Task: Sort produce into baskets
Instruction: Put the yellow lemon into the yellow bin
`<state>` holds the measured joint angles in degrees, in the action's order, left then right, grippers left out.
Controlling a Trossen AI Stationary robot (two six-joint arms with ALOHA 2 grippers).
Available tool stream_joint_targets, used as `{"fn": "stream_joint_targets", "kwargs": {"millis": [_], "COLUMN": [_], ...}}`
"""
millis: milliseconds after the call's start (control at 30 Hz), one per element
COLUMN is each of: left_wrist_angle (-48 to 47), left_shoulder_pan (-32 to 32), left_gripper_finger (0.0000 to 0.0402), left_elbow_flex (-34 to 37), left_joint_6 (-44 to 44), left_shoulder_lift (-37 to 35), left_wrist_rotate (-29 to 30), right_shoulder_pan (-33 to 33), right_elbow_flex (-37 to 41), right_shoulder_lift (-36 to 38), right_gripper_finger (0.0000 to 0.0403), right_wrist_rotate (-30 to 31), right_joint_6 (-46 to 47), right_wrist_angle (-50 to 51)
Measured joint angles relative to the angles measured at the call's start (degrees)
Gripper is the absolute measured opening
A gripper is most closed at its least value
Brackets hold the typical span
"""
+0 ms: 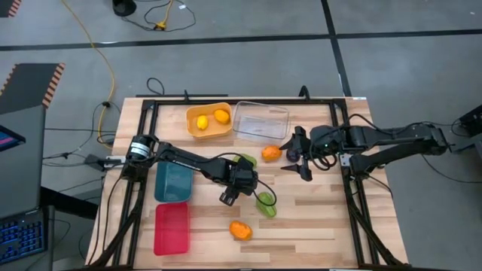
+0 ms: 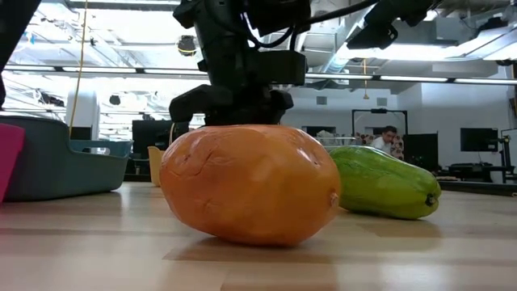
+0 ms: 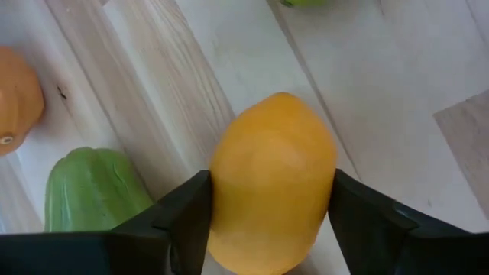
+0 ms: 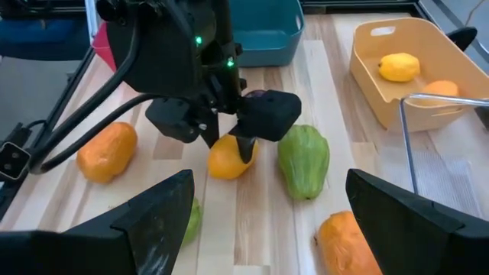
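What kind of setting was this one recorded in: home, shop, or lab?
Most likely a robotics lab or workshop. The wooden table stands on a grey concrete floor with a yellow cable trailing across it, and the low view shows an open room with strip lights and monitors.

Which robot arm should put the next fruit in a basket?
Probably the left. Its gripper is already shut on a yellow-orange fruit, so it only needs to carry it over. The right gripper is open and empty.
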<state>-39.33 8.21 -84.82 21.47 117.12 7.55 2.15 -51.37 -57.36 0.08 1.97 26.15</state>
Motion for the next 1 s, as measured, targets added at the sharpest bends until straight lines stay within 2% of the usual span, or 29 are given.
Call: {"fn": "stream_joint_targets", "kwargs": {"millis": [300,567,767,1000], "left_wrist_angle": [-2.81,-6.80,-10.72,-15.54], "left_shoulder_pan": [-1.14,-6.09,-13.41,-24.78], "left_gripper_finger": [0.0208,0.0207,0.0206,0.0212], "left_elbow_flex": [0.38,0.27,0.22,0.21], "left_joint_6": [-1.75,-4.18,-3.12,-2.91], "left_shoulder_lift": [-3.45,-12.47,-17.60,-19.71], "left_wrist_rotate": [-0.87,0.36,5.63,5.77], "right_shoulder_pan": [0.02,0.02,0.02,0.02], "right_elbow_flex": [-0.02,-0.02,-0.02,-0.02], "right_shoulder_lift": [0.00,0.00,0.00,0.00], "right_gripper_finger": [0.0368,0.0368,0.0368,0.0368], "right_wrist_rotate": [0.00,0.00,0.00,0.00], "right_joint_6": [0.00,0.02,0.03,0.05], "right_wrist_angle": [0.16,0.20,0.24,0.31]}}
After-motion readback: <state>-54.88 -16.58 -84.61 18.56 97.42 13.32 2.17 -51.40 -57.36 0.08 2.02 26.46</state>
